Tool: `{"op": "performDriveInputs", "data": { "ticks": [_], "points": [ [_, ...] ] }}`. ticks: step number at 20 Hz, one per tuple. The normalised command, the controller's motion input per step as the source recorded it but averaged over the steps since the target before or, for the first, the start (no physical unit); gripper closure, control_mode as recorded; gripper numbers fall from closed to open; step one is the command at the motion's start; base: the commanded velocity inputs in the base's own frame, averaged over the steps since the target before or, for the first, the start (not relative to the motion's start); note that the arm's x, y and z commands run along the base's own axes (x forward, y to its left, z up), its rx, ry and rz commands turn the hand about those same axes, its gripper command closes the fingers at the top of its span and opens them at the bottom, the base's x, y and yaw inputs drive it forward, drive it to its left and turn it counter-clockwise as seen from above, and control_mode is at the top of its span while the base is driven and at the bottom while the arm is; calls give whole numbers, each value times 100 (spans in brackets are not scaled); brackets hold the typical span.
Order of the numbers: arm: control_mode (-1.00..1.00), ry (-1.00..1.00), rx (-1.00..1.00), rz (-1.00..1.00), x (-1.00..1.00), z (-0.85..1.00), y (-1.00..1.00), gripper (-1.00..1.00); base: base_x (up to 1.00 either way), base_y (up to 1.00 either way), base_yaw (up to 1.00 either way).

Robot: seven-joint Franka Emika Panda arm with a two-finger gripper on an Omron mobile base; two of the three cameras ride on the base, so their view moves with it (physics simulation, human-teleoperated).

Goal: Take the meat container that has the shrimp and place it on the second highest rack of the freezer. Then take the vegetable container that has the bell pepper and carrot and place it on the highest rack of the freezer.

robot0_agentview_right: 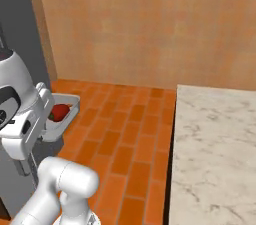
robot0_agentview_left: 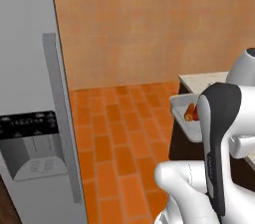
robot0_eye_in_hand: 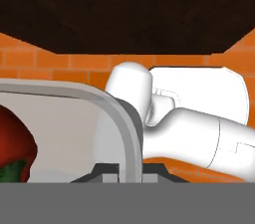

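claw (robot0_eye_in_hand: 118, 168) clamped on rim of vegetable container (robot0_eye_in_hand: 74, 118); bell pepper (robot0_eye_in_hand: 15, 151) inside; freezer (robot0_agentview_left: 30, 93) door closed.

Tray held up close

The gripper (robot0_eye_in_hand: 130, 169) is closed on the grey rim of the tray (robot0_eye_in_hand: 122, 118). A red pepper (robot0_eye_in_hand: 14, 143) sits inside it at the left. Orange brick floor (robot0_eye_in_hand: 74, 63) and a dark counter (robot0_eye_in_hand: 129, 16) lie past it.
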Motion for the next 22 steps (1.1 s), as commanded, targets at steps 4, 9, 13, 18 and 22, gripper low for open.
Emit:
{"op": "performDriveInputs", "data": {
  "ticks": [4, 9, 13, 18, 22],
  "points": [
    [100, 0, 0, 0, 0, 0, 0, 100, 95, -31, 12],
    [100, 0, 0, 0, 0, 0, 0, 100, 97, -33, 12],
    [100, 0, 0, 0, 0, 0, 0, 100, 99, -34, 13],
    [100, 0, 0, 0, 0, 0, 0, 100, 94, -44, 26],
    [100, 0, 0, 0, 0, 0, 0, 100, 41, -58, 64]
  ]
}}
